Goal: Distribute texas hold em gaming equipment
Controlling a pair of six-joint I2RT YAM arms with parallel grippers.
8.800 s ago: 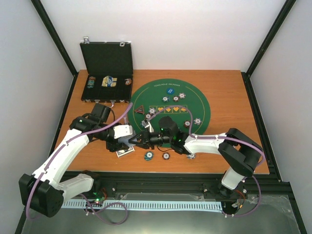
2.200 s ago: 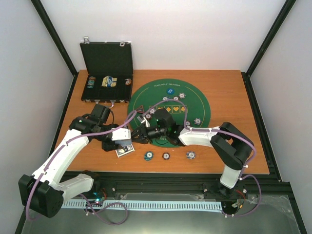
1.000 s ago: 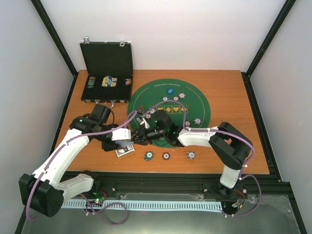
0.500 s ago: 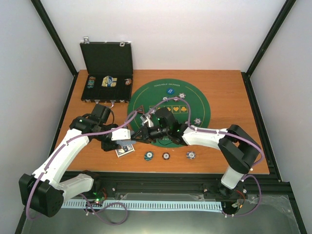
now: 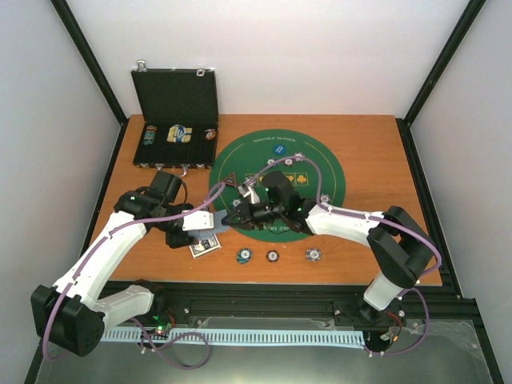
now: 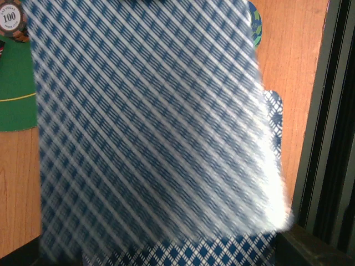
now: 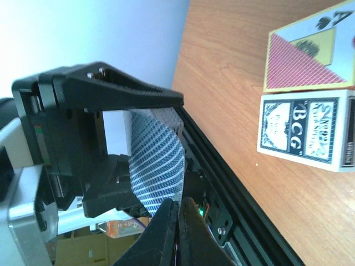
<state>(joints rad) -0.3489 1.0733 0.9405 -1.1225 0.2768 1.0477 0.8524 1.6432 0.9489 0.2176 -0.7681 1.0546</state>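
Item: playing card (image 7: 158,163), blue-lattice back.
- Right wrist view: the card is bowed, its near corner pinched in the pressed-together right jaws and its far end clamped in the left jaws.
- Left wrist view: the card's back (image 6: 150,138) fills the frame (blurred), with a chip marked 100 (image 6: 11,18) at top left.
- Top view: both jaws meet above the table (image 5: 376,144), at the left edge of the green mat (image 5: 320,170).

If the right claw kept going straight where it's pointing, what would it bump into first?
The playing cards held in the left gripper, right at the right gripper's shut tips; they may already touch.
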